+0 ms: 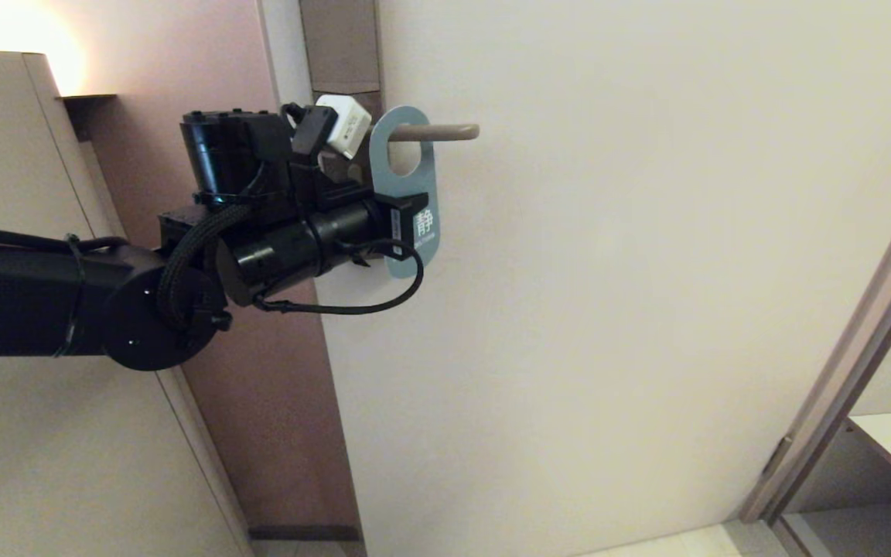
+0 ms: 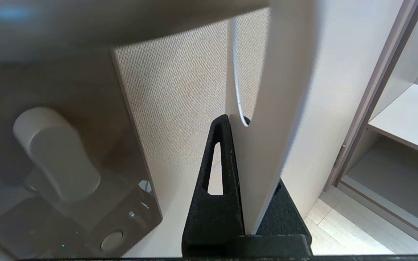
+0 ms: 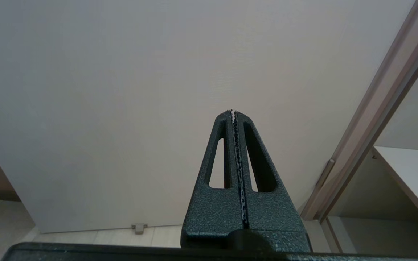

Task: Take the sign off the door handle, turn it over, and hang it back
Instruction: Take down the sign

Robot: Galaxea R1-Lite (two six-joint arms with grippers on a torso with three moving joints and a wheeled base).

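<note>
My left gripper (image 1: 408,220), a black two-fingered claw on the arm reaching in from the left of the head view, is clamped edge-on across the lower half of the sign (image 1: 412,189), a flat, round-cornered grey-blue card hanger with an oval hole (image 1: 404,157) near its top. The door handle (image 1: 436,132), a slim straight lever of matte beige-bronze metal, runs level through that hole, its free end pointing right, away from my arm; the sign hangs from it with its long axis vertical, so card and lever cross at a right angle. That crossing is the relation I judge the next move to turn on: the hole can only clear the lever by sliding along it toward the free end, and I read this as either the lift-off or the re-hanging, which I cannot tell apart here. The face toward the head camera carries a large white character, with a line of smaller print beneath that is too small to read. In the left wrist view the card (image 2: 267,145) shows pale and thin between the two black fingers (image 2: 218,174), beside the brown backplate (image 2: 136,210). My right gripper (image 3: 233,113) is closed on nothing and points at the plain pale door (image 3: 122,90), so the left arm is the nearer.
</note>
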